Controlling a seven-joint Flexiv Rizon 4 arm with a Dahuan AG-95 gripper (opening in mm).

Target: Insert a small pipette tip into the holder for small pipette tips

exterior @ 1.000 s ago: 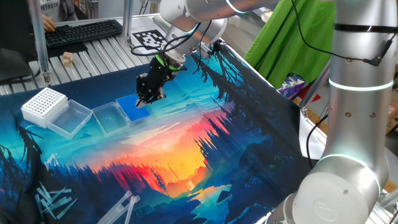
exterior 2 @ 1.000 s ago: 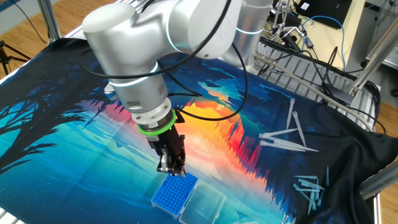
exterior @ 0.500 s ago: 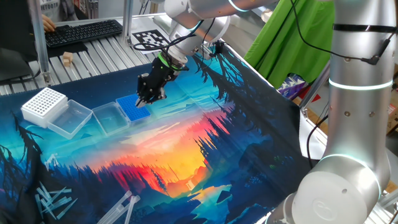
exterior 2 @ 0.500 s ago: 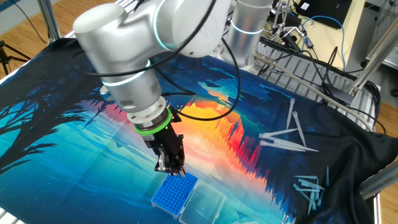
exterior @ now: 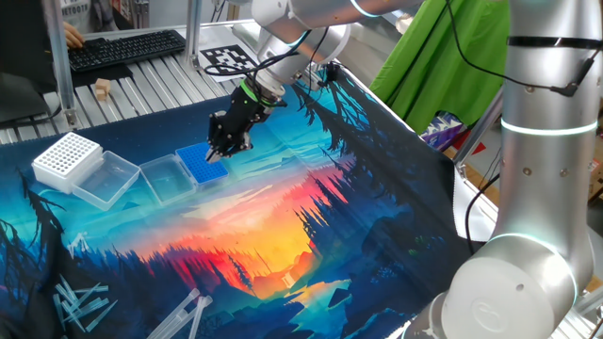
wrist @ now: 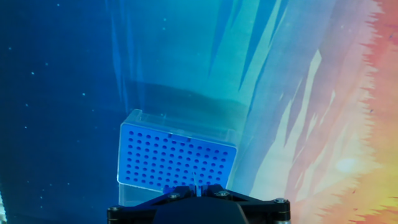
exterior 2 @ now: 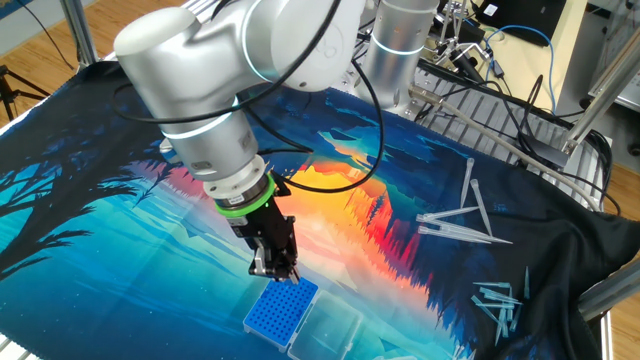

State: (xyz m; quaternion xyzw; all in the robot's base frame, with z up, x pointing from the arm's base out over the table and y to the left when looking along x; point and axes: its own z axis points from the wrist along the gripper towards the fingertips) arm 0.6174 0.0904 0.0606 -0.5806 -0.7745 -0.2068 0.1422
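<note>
The arm reaches down at a tilt over the printed mat, and its gripper [exterior 2: 276,272] hangs just above the near end of the holder for small pipette tips [exterior 2: 279,311], fingers pointing down at the blue grid. In the hand view the gripper [wrist: 196,194] is clenched on the small pipette tip [wrist: 195,184], which pokes out over the holder [wrist: 174,163]. From the first fixed view the holder [exterior: 200,165] lies toward the mat's far left side, its clear lid [exterior: 162,176] folded open beside it.

Two fixed cameras look down from seemingly opposite sides — both catch the blue holder [exterior: 201,165] [exterior 2: 279,310]; the hand camera hangs close above it [wrist: 175,163].
</note>
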